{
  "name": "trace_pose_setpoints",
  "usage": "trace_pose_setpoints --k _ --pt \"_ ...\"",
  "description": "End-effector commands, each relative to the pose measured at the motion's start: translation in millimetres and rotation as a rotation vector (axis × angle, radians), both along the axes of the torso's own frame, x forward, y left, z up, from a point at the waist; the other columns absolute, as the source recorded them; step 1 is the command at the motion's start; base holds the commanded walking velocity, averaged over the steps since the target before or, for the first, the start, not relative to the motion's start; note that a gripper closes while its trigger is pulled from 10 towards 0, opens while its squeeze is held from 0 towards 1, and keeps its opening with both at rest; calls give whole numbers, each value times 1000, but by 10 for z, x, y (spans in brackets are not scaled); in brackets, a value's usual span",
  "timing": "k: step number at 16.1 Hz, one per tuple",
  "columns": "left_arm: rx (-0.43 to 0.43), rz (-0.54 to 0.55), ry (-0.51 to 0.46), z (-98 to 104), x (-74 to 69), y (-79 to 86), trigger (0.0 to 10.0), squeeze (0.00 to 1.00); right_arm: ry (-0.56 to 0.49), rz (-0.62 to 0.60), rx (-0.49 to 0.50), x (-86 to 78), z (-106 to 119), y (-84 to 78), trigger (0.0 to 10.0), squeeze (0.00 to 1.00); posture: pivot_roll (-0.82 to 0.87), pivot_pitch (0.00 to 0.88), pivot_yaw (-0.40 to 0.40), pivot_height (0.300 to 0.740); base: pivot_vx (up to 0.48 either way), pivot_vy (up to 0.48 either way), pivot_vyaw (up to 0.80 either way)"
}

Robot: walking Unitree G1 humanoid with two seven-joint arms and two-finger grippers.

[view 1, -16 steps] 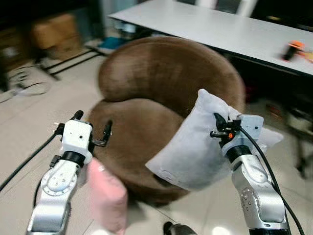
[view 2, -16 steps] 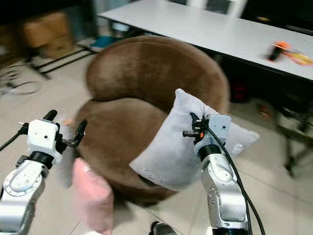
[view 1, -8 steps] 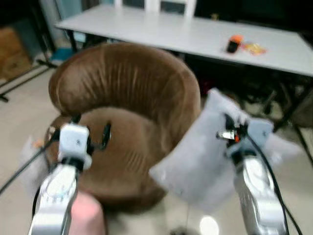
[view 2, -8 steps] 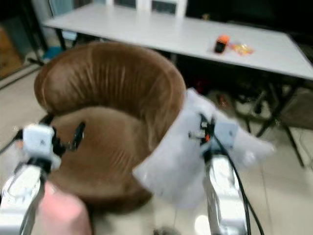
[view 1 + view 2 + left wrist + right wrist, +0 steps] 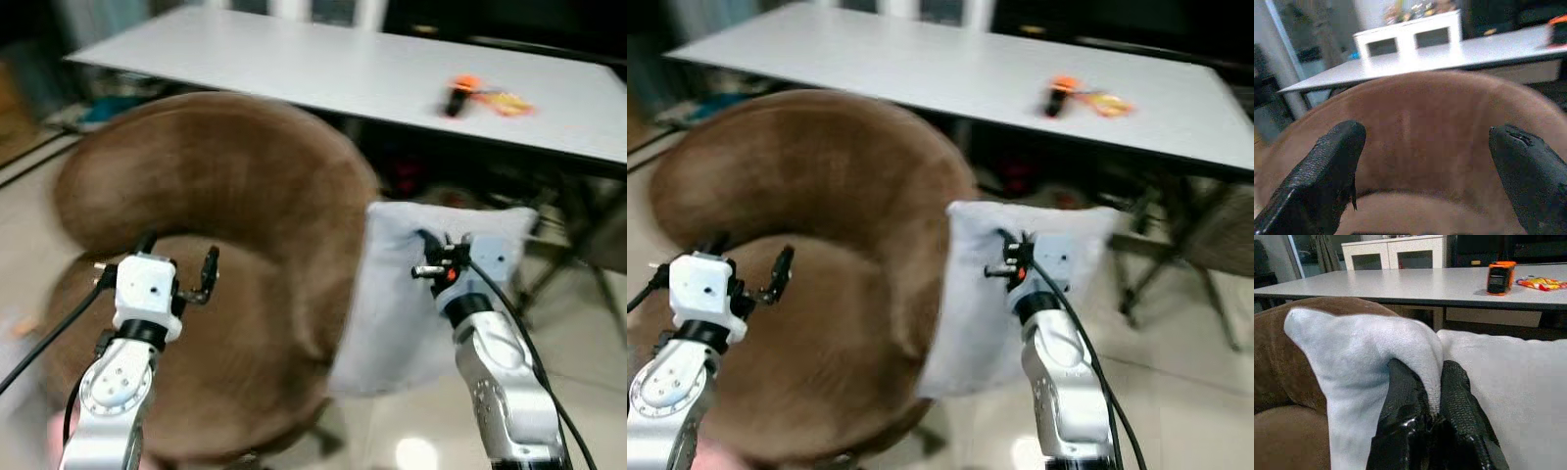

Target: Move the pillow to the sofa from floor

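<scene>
Pillow (image 5: 392, 294) now upright beside sofa (image 5: 196, 245)

white pillow (image 5: 392, 294); brown sofa (image 5: 206, 186)

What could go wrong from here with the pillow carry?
The right gripper pinches only a fold near the top edge of the white pillow, so the hanging bulk might slip free. The pillow hangs beside the brown sofa, past its arm rather than over the seat; released here, it would likely drop to the floor. The open left gripper gives no support.
</scene>
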State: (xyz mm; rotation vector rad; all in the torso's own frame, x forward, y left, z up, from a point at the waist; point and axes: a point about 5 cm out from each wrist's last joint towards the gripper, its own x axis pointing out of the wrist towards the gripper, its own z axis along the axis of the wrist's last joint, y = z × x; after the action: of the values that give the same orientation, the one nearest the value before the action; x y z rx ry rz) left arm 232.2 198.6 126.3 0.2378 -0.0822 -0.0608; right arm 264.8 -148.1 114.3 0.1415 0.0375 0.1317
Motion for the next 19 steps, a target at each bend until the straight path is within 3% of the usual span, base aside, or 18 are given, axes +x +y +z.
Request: trace_pose_setpoints --k 1,6,10,16,19 --pt "-17 -11 5 -35 -61 -47 10000 0 -82 61 16 -10 157 50 10000 0 50 0 -61 740 0 0 0" --pt "3 16 30 -87 -121 -33 10000 0 -41 67 -20 -29 89 31 10000 0 53 0 -71 740 0 0 0" --pt "-10 40 36 -92 -155 -51 10000 0 -51 180 -39 -63 93 95 10000 0 56 0 -79 740 0 0 0" --pt "-18 42 41 -104 -201 -53 10000 0 -84 357 -3 -156 135 193 10000 0 60 0 -81 740 0 161 752" --pt "-16 44 42 -103 -203 -48 10000 0 -69 344 24 -148 128 182 10000 0 62 0 -83 740 0 385 533"
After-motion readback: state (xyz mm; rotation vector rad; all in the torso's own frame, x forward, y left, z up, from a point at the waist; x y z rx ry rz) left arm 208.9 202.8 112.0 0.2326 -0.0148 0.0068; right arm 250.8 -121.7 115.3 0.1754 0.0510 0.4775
